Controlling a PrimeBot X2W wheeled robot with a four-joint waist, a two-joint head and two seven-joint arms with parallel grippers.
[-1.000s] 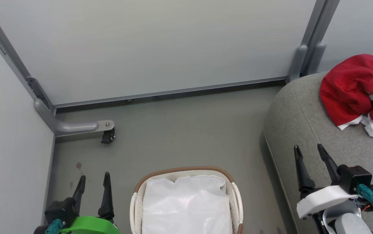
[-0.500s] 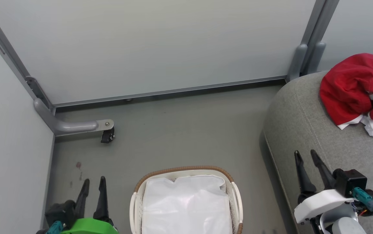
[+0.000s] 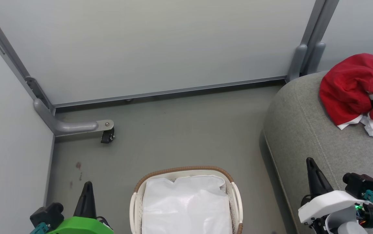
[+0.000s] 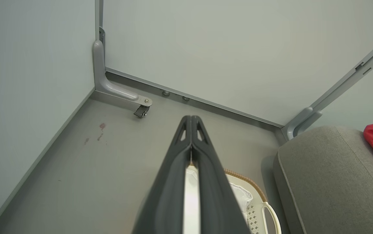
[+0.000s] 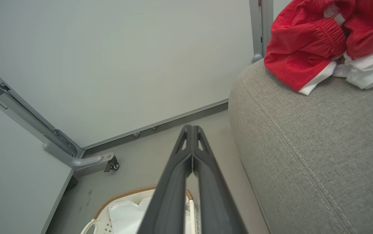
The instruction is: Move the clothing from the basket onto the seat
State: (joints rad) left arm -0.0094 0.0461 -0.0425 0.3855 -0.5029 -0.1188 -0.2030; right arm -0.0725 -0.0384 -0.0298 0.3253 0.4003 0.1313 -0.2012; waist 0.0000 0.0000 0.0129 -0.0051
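The clothing [image 3: 352, 87] lies on the seat [image 3: 303, 130], well beyond the right jaws; both pairs of jaws are pressed together, empty.

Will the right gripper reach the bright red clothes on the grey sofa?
Probably not: the shut right gripper hovers over the grey fabric sofa, with bare cushion between it and the red garment.

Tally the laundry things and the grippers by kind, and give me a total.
clothing: 1, red with white parts, lying on the seat
basket: 1, with its white liner
seat: 1, grey
grippers: 2, the left gripper and the right gripper, both shut
Total: 5
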